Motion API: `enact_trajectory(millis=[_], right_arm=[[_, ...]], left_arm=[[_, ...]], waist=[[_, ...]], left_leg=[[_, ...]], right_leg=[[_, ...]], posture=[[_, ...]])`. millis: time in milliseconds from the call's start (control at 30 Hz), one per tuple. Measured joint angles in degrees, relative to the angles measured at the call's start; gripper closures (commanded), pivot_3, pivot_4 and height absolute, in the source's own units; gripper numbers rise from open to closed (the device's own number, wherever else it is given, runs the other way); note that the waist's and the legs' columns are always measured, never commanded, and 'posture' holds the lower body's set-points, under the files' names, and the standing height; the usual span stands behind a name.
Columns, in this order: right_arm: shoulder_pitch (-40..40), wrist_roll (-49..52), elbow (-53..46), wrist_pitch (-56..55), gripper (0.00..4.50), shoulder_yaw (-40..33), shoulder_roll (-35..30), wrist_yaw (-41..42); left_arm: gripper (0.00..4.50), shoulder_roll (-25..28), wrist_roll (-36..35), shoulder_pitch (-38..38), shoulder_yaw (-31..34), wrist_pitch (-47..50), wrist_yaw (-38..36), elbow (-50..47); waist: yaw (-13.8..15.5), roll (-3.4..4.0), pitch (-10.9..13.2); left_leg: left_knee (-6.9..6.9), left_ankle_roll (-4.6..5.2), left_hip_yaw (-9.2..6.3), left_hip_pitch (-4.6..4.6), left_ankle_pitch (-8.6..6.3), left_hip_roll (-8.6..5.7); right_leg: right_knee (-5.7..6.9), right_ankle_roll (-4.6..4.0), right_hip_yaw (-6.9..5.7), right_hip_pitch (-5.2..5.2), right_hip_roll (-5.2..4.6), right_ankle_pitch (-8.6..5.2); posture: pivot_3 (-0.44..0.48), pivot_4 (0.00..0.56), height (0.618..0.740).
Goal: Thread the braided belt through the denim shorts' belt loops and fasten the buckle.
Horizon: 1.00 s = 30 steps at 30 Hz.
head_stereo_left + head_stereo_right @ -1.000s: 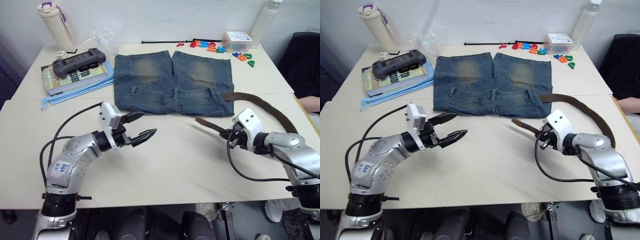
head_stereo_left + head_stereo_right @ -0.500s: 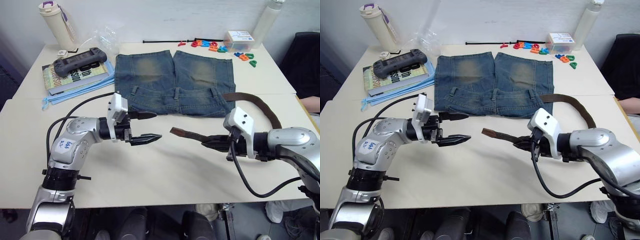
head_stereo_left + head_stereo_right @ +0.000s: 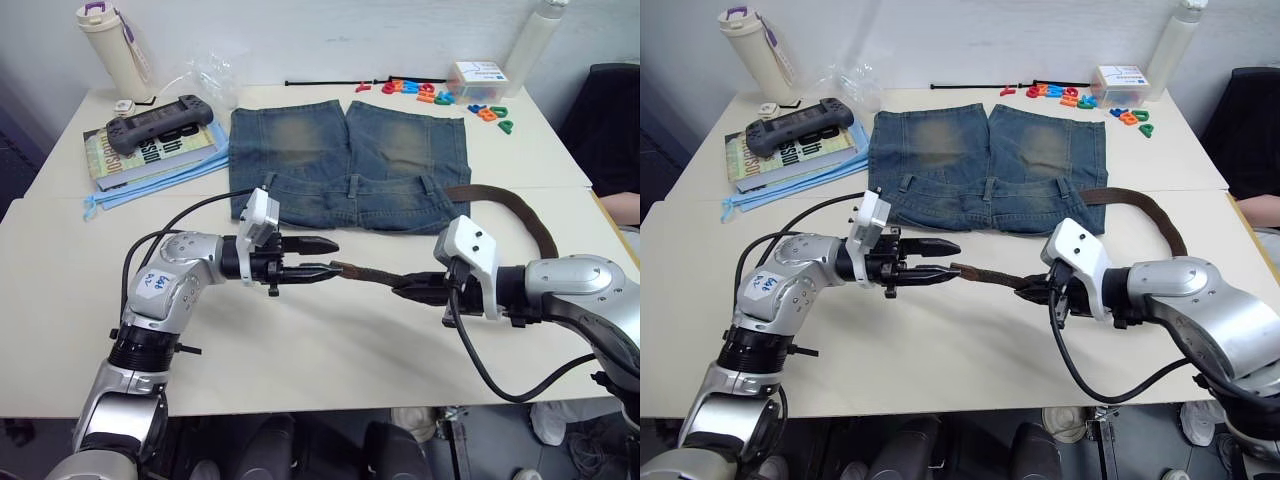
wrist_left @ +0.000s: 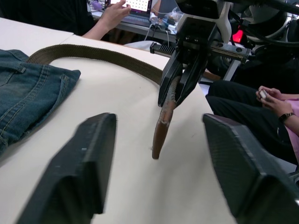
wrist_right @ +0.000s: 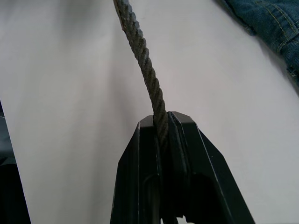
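over the desk (image 3: 330,340) just in front of the denim shorts (image 3: 348,165), the right gripper (image 3: 1033,290) pinches the braided belt (image 3: 1140,208) near its tan tip, which points between the left gripper's (image 3: 318,258) spread fingers (image 4: 88,158).

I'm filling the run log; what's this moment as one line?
right tool: shut on braided belt | left tool: open, at belt tip | denim shorts: flat, unthreaded
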Motion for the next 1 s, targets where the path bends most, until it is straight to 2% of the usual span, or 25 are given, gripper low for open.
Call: enact_trajectory(millis=[100, 333, 433, 633, 667, 833, 900, 1000], right_arm=[[-0.1, 0.3, 0.0, 0.5, 4.5, 0.0, 0.0, -0.4], [-0.5, 0.9, 0.0, 1.4, 4.5, 0.0, 0.2, -1.7], [-1.4, 0.9, 0.0, 1.5, 3.24, -0.1, 1.1, -2.7], [-2.2, 4.7, -0.8, 1.9, 0.27, -3.9, 3.7, -5.1], [-2.2, 5.0, -0.9, 1.9, 0.05, -4.6, 3.9, -5.4], [-3.2, 14.7, -1.7, 5.9, 0.05, -16.8, 7.6, -11.7], [-2.3, 24.3, -3.1, 7.5, 0.05, -23.2, 8.3, -15.6], [1.6, 40.2, -3.6, 6.8, 0.05, -27.1, 9.3, -24.0]], left_arm=[[4.46, -0.1, 0.0, 0.0, -0.2, 0.1, -0.2, 0.0], [4.46, -0.1, 0.0, 0.0, -0.2, 0.5, -0.6, 0.0], [4.5, -0.2, 0.2, -0.3, 0.0, 0.4, -0.3, 0.3], [4.5, -3.9, -1.1, -0.7, 2.1, 3.7, 3.8, 2.5], [4.5, -4.2, -1.4, -0.7, 2.4, 4.1, 4.2, 2.6], [4.5, -8.6, -7.8, -0.7, 7.3, 12.3, 9.9, 2.7], [4.5, -10.2, -11.5, -0.5, 9.0, 17.4, 12.2, 2.7], [4.5, -11.4, -15.5, -0.3, 10.9, 22.9, 14.6, 2.8]], waist=[[0.0, 0.0, 0.0], [0.0, 0.0, 0.0], [0.0, 0.0, 0.0], [0.0, -0.02, 0.0], [0.1, -0.03, 0.0], [0.0, -0.04, 0.0], [0.1, -0.04, 0.0], [0.0, -0.04, 0.0]], left_leg=[[0.0, 0.0, 0.0, 0.0, 0.0, 0.0], [0.0, 0.0, 0.0, 0.0, 0.0, 0.01], [0.0, 0.0, 0.0, 0.0, 0.0, 0.0], [0.01, 0.0, -0.03, -0.01, 0.0, -0.01], [0.01, 0.0, -0.03, -0.01, 0.0, -0.01], [0.02, 0.02, -0.06, 0.0, 0.01, 0.01], [0.0, 0.01, -0.07, 0.02, 0.01, 0.02], [0.01, 0.02, -0.06, 0.04, 0.01, 0.03]], right_leg=[[0.0, 0.0, 0.0, 0.0, 0.0, 0.0], [0.01, 0.0, 0.0, -0.01, 0.01, 0.0], [0.01, 0.0, 0.0, -0.01, 0.0, 0.0], [0.01, 0.0, -0.01, 0.0, 0.0, 0.0], [0.0, 0.0, -0.01, 0.0, 0.0, 0.0], [0.02, 0.0, -0.02, 0.03, 0.0, 0.0], [0.01, 0.0, -0.03, 0.05, 0.02, 0.0], [0.02, 0.0, -0.03, 0.09, 0.01, 0.0]], posture=[[0.0, 0.15, 0.703], [0.0, 0.15, 0.703], [0.0, 0.15, 0.703], [0.0, 0.15, 0.703], [0.0, 0.15, 0.703], [0.0, 0.15, 0.703], [0.0, 0.15, 0.703], [0.0, 0.15, 0.703]])
